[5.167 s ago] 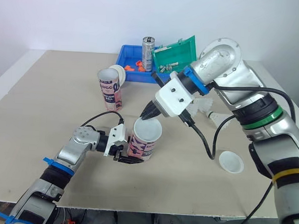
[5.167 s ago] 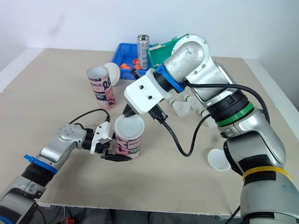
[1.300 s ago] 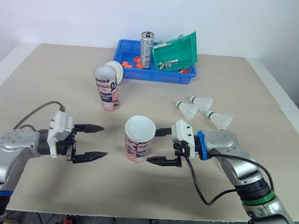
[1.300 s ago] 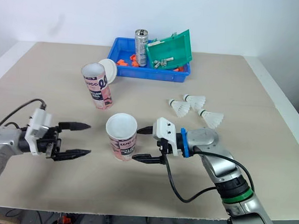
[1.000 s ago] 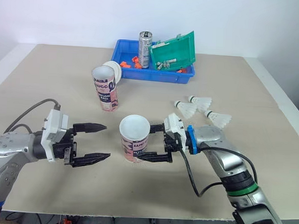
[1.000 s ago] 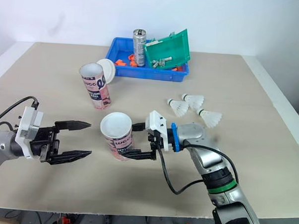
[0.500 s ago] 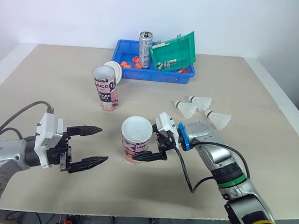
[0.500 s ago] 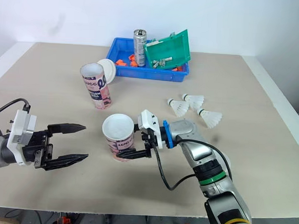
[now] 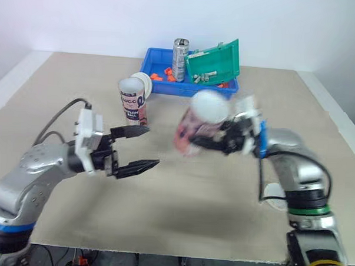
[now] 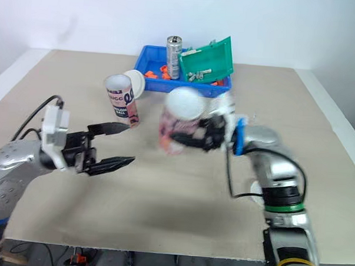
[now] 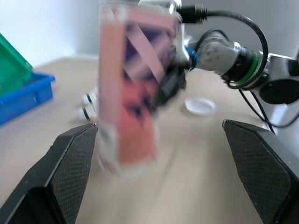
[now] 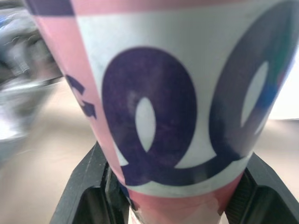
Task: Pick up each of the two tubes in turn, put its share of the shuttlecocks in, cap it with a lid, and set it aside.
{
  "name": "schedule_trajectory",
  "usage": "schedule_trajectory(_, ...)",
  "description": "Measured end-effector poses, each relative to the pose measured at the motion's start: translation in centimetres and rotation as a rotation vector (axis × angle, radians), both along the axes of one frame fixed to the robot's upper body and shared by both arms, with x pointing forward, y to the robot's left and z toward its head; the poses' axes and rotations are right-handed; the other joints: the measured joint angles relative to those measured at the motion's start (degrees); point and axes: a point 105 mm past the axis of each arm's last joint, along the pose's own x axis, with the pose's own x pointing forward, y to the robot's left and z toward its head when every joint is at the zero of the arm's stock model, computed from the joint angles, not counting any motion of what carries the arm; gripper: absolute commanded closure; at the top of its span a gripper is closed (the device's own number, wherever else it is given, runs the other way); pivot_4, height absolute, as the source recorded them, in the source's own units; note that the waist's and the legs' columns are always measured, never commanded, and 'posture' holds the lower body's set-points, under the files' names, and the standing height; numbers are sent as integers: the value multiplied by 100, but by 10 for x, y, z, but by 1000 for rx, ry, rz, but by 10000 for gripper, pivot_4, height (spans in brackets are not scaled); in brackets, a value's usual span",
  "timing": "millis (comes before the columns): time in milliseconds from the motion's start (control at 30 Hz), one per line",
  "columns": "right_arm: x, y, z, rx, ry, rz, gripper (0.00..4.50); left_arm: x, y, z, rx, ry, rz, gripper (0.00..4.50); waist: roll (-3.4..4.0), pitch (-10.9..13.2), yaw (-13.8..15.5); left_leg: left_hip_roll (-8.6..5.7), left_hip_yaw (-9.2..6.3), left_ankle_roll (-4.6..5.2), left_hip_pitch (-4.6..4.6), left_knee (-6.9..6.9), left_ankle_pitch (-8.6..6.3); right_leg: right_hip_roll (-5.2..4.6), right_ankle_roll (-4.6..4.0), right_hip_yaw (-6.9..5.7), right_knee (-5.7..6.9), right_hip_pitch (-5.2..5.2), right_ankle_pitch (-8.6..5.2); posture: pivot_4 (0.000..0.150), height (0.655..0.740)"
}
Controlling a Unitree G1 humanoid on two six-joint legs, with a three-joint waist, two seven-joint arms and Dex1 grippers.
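You are looking down on a beige worktop [image 9: 80, 76] set against a plain white wall. At its far edge sits a blue tray [image 9: 167, 89]. In the tray a metal can [image 9: 181, 52] stands upright, and a green box [image 9: 216, 58] is tipped up on its side with small metal parts along its lower edge. A few orange pieces [image 9: 167, 73] lie on the tray floor.

Just in front of the tray's left end, the second tube [image 9: 132, 103] stands upright on the worktop, pink and white with dark lettering. A white lid [image 9: 150, 82] leans against its far side. You cannot tell what is inside this tube.

Your right gripper [image 9: 211, 136] is clamped around the first tube [image 9: 196, 119], one black finger on either side of its printed wall. It holds the tube tilted and lifted off the worktop in front of the tray. The tube is blurred; its white round end faces up towards the head camera, and its contents cannot be made out.

Your left gripper [image 9: 150, 146] hangs above the worktop left of the held tube, spread wide and holding nothing, its fingertips pointing at the tube.

A loose white lid [image 11: 200, 105] lies flat on the worktop beside your right forearm. The shuttlecocks [image 11: 88, 99] lie on the worktop beyond the held tube, partly hidden by it.
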Motion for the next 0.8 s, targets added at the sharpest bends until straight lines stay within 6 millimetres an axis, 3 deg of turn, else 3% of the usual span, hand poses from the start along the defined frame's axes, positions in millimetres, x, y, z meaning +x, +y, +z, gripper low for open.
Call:
schedule_trajectory(67, 23, -57, 22, 52, -32, -278, 20887, 9, -14, 1, -21, 1, -21, 0, 0, 0, 20, -6, 0, 1, 1, 7, 0, -4, 5, 4, -5, 10, 2, 1500, 7038)
schedule_trajectory(167, 37, -129, 33, 103, -47, -603, 20887, 19, -26, -6, -32, 28, -25, 0, 0, 0, 21, -10, 2, 7, 5, 4, -3, -5, 9, 11, -9, 15, -2, 1500, 7038)
schedule_trajectory(267, 40, -188, 30, 148, -30, -883, 20887, 29, -42, -13, -35, 41, -33, 0, 4, 0, 2, -10, 3, 13, 7, -3, -7, -3, 5, 15, -8, 14, -5, 1500, 7038)
schedule_trajectory(400, 35, -246, 8, 190, 31, -1143, 20887, 42, -57, -21, -30, 56, -16, 0, 12, -3, -47, -14, 5, 15, 10, -5, -8, -4, 5, 21, -7, 17, -5, 1500, 7038)
schedule_trajectory(533, 26, -275, -32, 193, 142, -1269, 20887, 54, -62, -33, -10, 74, 30, 0, 23, -1, -77, -17, 13, 15, 14, -2, -8, -7, 17, 31, -7, 21, -2, 1500, 7038)
schedule_trajectory(767, 22, -287, -67, 183, 230, -1344, 20887, 59, -72, -36, -25, 56, 48, 0, 45, -4, -89, -31, 16, 37, 23, 3, 8, -9, 35, 46, -7, 31, 14, 1500, 7038)
schedule_trajectory(800, 22, -288, -70, 185, 237, -1350, 17532, 59, -73, -35, -28, 55, 47, 0, 45, -4, -90, -36, 17, 39, 23, 3, 10, -10, 37, 52, -7, 32, 15, 1500, 7038)
